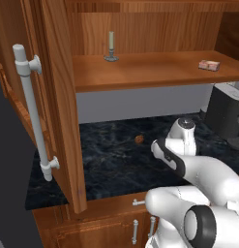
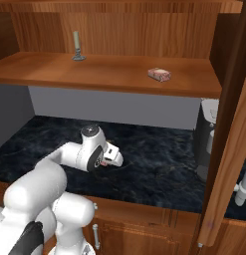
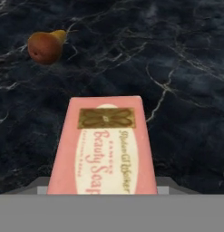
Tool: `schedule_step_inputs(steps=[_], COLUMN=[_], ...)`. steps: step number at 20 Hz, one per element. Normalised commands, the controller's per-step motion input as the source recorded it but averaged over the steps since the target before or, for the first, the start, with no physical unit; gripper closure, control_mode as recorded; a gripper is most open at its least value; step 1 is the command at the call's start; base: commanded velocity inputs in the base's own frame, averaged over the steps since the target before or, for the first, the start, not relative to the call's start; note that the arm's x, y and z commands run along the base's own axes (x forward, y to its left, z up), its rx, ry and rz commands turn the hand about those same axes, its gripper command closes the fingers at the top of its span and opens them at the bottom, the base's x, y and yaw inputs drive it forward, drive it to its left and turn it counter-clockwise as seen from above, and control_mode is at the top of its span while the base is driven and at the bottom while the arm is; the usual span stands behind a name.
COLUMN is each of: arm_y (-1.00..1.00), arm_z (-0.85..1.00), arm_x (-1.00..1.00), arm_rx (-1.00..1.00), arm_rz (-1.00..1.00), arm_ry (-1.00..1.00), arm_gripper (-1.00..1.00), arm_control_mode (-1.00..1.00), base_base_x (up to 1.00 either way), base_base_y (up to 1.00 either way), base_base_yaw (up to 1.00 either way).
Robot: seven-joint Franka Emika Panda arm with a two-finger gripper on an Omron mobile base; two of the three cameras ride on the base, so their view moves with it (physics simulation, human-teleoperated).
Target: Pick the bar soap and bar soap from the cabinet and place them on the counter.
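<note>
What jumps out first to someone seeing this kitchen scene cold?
Probably the pink bar soap held in the tool, low over the black marble counter with a small brown lump nearby. Above, the open wooden cabinet holds a second bar soap and a pale candle on its shelf.

Two bar soaps, one on the shelf (image 2: 159,74) and one close up (image 3: 103,147), one candle (image 2: 76,45), one brown pear-like lump (image 3: 44,45)

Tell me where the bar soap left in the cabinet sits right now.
The bar soap lies flat on the cabinet shelf toward its right end, far right of the candle, above the counter.
</note>
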Motion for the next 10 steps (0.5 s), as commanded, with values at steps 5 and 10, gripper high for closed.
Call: schedule_step_inputs(steps=[5,10], arm_y=[-0.07,-0.03], arm_z=[-0.19,-0.19], arm_x=[0.14,0.14], arm_rx=[0.0,0.0], arm_rz=[0.0,0.0], arm_ry=[0.0,0.0], arm_gripper=[1.0,1.0], arm_control_mode=[-1.0,-1.0], base_base_x=[0.0,0.0], base_base_y=[0.0,0.0], base_base_yaw=[0.0,0.0])
